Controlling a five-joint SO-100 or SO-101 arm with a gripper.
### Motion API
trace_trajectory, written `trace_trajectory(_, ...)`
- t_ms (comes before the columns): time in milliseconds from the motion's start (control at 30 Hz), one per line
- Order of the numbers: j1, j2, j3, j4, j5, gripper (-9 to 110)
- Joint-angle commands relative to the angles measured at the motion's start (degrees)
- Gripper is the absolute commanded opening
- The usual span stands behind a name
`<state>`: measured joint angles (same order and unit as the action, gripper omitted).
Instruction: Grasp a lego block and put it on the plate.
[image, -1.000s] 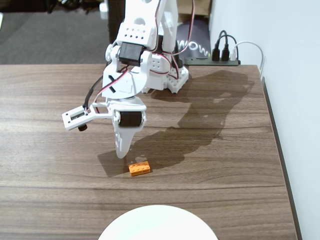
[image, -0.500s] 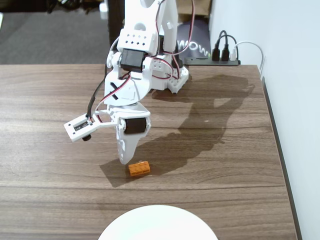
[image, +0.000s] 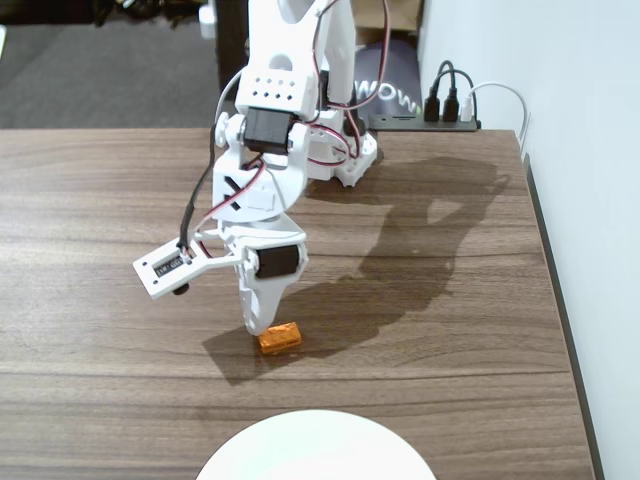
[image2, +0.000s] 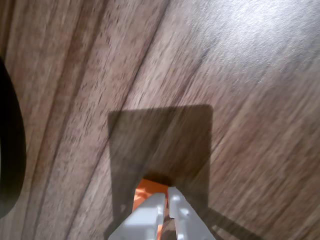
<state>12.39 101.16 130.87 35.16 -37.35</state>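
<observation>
The orange lego block lies flat on the wooden table, just above the white plate, whose top part shows at the bottom edge of the fixed view. My gripper points down at a slant, its tip at table level against the block's left end. In the wrist view the two white fingers stand almost together, with only a thin slit between them. The gripper lies over the block, which shows as an orange patch behind the tips, in the arm's shadow. The jaws do not hold the block. The plate shows dark at the left edge of the wrist view.
The arm's white base stands at the table's back centre. A black power strip with plugs lies at the back right. The table's right edge runs along a white wall. A dark curved shape fills the wrist view's left edge.
</observation>
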Motion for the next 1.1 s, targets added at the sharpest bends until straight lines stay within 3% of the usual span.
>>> trace_trajectory(0,-1.0,-0.8,-3.3,0.4,0.3,1)
trace_trajectory(800,-8.3,-6.2,-9.2,1.8,-1.1,1)
trace_trajectory(1067,-11.0,-1.6,-13.3,12.7,1.9,1)
